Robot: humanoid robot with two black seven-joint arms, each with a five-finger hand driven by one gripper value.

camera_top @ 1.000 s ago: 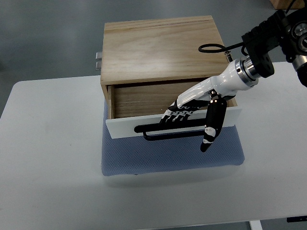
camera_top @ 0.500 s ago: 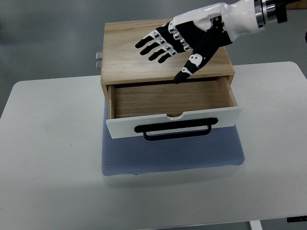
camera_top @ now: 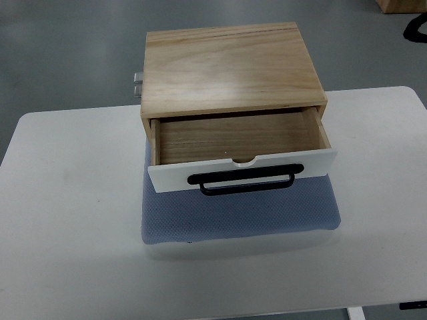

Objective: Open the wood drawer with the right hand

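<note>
I am looking down on the wood drawer box, which is sitting in the upper middle of the frame on a white counter. Its drawer is standing pulled out toward the lower edge of the picture, far enough that I am seeing the bare plank floor inside, and nothing is lying in it. Judging from that, the opening step looks done.

Neither robot hand is showing anywhere in the frame, so I cannot tell whether the right one is released or clenched. It is certainly not grasping the handle.

The box is resting on a blue-grey mat with a fine dimpled weave and rounded corners. I am guessing the mat is there to keep the box from sliding when the drawer is tugged. The cabinet is pale wood with a straight grain and a soft sheen on its flat top. The drawer front is a smooth white panel with a small half-round notch cut in its upper edge, and a black bar handle is running across its middle, standing off the face so fingers can hook behind it. A small metal fitting is sticking out at the box's left rear side.
</note>
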